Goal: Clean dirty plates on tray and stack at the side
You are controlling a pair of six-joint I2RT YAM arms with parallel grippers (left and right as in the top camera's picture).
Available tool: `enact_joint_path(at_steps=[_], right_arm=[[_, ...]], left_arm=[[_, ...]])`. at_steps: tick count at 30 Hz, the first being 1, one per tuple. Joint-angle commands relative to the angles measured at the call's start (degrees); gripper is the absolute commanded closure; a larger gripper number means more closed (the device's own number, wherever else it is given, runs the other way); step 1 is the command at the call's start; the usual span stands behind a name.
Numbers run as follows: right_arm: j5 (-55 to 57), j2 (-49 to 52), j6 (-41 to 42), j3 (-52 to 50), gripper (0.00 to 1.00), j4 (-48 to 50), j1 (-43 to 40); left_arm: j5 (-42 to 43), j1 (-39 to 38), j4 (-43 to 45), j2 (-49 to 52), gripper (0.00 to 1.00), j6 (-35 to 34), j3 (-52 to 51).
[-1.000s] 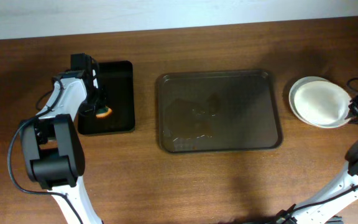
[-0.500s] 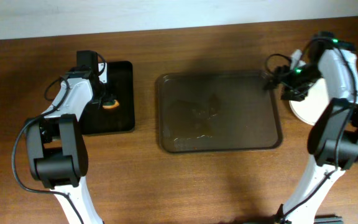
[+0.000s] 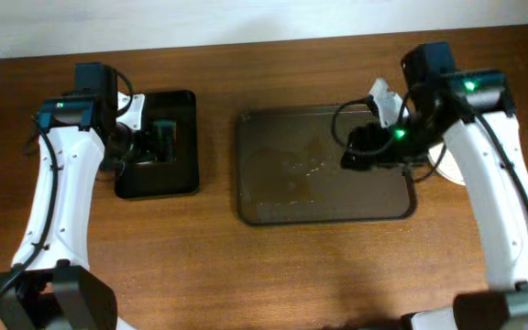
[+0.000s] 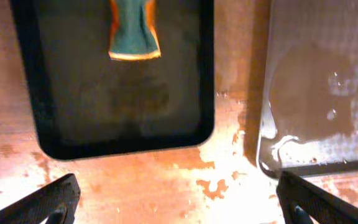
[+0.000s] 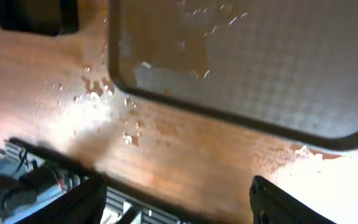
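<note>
— Where is the left claw (image 4: 179, 186) hanging?
— Wide and empty above one small black rectangular tray (image 3: 180, 179), with one teal-and-orange sponge (image 4: 132, 31) lying in it
— And the one large dark brown rectangular tray (image 3: 319, 197)?
— Lying long side left to right, carrying no plates; the right claw (image 5: 178, 186) is hovering over its right end, spread wide, empty. The round white plates (image 3: 439, 167) are sitting just right of it, nearer that arm, mostly hidden, so I'm not counting them

Sponge (image 4: 133, 28) lies in black tray (image 4: 117, 106)
</note>
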Motion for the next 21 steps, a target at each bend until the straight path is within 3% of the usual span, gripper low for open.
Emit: enact_joint_path(at_steps=[1, 4, 7, 9, 11, 21], right_arm=[[3.8, -9.8, -0.9, -4.1, 0.25, 0.1, 0.3], [5.9, -22.9, -0.8, -16.5, 0.20, 5.6, 0.3], [5.9, -31.1, -0.8, -24.2, 0.02, 10.1, 0.3], [6.7, -35.0, -0.8, -26.9, 0.02, 11.8, 0.3], [8.3, -34.7, -0.9, -27.0, 0.02, 11.8, 0.3], [8.1, -32.5, -0.9, -27.0, 0.02, 7.8, 0.3]], left_arm=[[2.6, -1.6, -3.5, -2.4, 0.00, -0.3, -0.5], [2.1, -6.1, 1.2, -15.4, 0.00, -0.3, -8.2], [1.8, -6.6, 9.2, -33.5, 0.00, -0.3, -22.3], [-4.0, -6.6, 13.5, -45.1, 0.00, -0.3, -32.1], [-4.4, -6.6, 18.4, -53.6, 0.00, -0.3, -37.7], [-4.4, -6.6, 18.2, -54.4, 0.00, -0.3, -37.7]])
